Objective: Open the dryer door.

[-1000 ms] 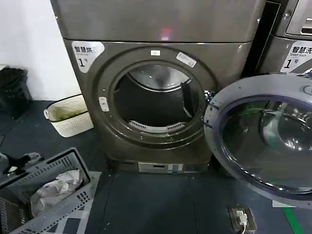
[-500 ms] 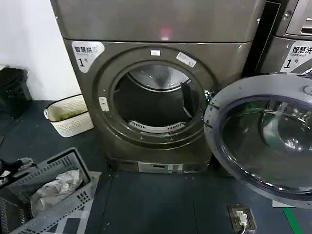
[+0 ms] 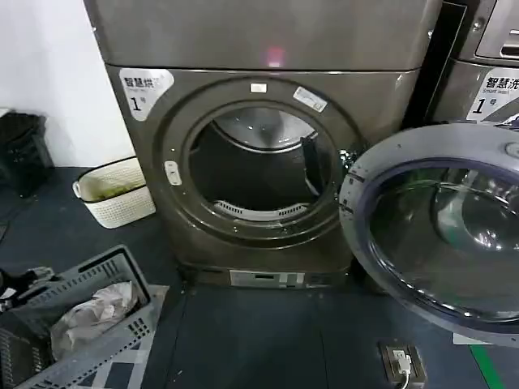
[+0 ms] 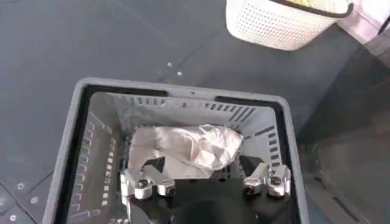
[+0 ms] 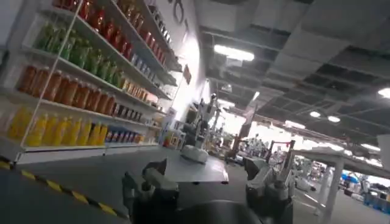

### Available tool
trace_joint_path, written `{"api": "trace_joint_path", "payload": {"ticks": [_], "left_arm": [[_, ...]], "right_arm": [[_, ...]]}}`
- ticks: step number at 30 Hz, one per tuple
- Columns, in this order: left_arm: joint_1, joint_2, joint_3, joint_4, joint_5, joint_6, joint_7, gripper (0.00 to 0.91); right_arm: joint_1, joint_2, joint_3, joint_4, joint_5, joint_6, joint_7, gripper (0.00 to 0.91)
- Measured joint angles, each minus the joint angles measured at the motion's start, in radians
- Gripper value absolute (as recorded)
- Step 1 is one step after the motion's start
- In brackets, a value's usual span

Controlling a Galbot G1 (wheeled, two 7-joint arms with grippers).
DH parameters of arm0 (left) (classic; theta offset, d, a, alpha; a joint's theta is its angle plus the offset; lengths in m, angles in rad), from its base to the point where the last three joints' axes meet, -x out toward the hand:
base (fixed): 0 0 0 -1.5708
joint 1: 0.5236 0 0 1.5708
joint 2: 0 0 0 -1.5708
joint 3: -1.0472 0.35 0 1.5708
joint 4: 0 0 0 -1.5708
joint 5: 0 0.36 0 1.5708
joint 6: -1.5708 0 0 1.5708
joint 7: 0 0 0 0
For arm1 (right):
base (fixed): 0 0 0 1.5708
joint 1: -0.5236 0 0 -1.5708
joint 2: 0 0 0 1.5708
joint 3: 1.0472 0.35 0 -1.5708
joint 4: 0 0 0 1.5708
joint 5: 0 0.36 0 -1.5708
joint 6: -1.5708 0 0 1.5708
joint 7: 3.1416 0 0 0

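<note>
Left gripper (image 4: 205, 182): fingers spread wide, nothing held; hung just above the grey crate (image 4: 70, 146), both fingertips inside its rim, the crumpled pale cloth (image 4: 186, 149) seen between and beyond them, no contact visible.
Right gripper (image 5: 207, 182): fingers set apart, nothing held; pointed out into the room, away from the machine, toward shelving of coloured bottles (image 5: 73, 61) and a ceiling with strip lights.
Dryer (image 3: 259, 162): dark grey front-loader at the back of the floor, labelled with a "1" sticker at its upper left corner; round opening fully exposed, drum interior visible.
Dryer door (image 3: 438, 227): swung wide open on its hinge at the right edge of the opening; round, grey-rimmed, glass centre; extended toward the right edge of the head view.
Second machine (image 3: 482, 81): stood to the right of the dryer, partly hidden behind the open door.
Grey crate, contents: one crumpled pale cloth; crate placed on the floor at front left, close to the dryer's front left corner.
White basket (image 3: 113, 190): perforated, on the floor just beside the dryer's left side; greenish contents, not identifiable.
Floor socket (image 3: 401, 361): set in the floor at front right, below the door.
</note>
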Motion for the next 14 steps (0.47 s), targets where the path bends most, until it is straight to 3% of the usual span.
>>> {"api": "trace_joint_path", "payload": {"ticks": [14], "left_arm": [[0.002, 0.001, 0.001, 0.0, 0.026, 0.0, 0.003, 0.907]], "right_arm": [[0.002, 0.001, -0.005, -0.009, -0.002, 0.004, -0.001, 0.907]]}}
